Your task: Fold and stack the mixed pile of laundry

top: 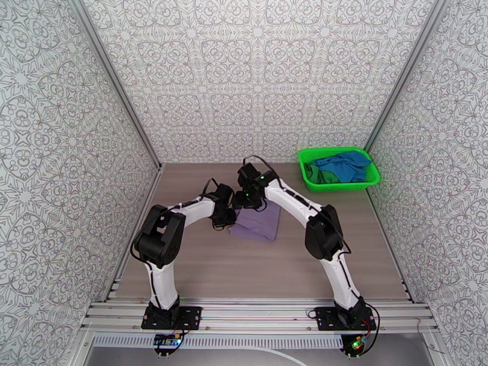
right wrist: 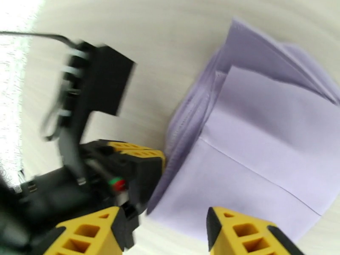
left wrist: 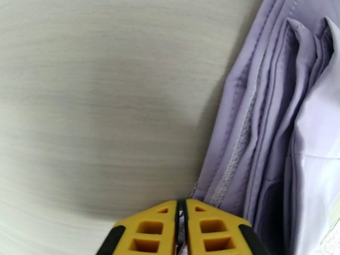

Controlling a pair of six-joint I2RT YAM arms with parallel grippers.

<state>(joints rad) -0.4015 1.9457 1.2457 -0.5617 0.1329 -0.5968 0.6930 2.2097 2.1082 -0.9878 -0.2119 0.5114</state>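
Expect the folded lavender-grey garment (top: 256, 224), out on the table (top: 201, 269), to handle light, limp and slippy, so pinch through all layers at its stitched edge, left gripper (left wrist: 182, 203) closed just beside it, right gripper (right wrist: 161, 213) spread above.

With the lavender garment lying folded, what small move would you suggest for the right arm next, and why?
Probably lift the right gripper straight up: its jaws stand open over the folded lavender garment, holding nothing, while the blue garment lies in the green basket at the far right.
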